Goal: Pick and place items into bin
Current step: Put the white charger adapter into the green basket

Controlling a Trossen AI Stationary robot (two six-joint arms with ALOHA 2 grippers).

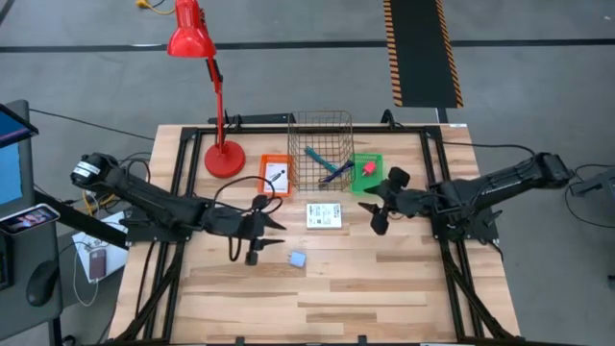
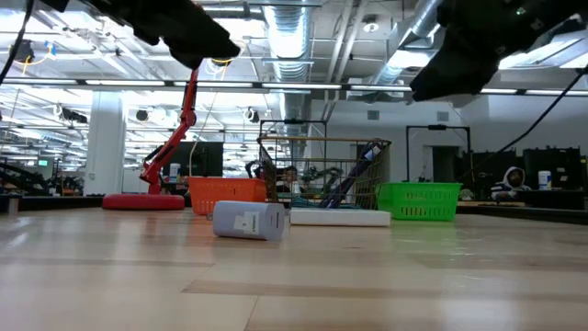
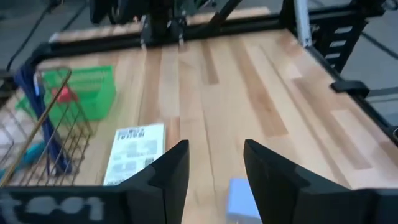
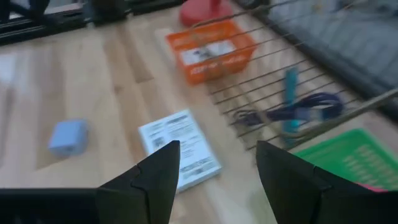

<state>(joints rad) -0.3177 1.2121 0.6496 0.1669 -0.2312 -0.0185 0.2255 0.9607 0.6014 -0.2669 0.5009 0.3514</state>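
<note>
Both hands are held open and empty above the table. The blue-grey block lies just ahead of the left hand. The white card rests between the left hand and the right hand.

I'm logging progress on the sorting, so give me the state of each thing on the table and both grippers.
left gripper: open, empty, above the table
right gripper: open, empty
white packet: flat on the table, outside the bins
blue-grey block: on the table, loose
pens: inside the wire basket
pink-red block: in the green bin
orange bin: holds a card
</note>
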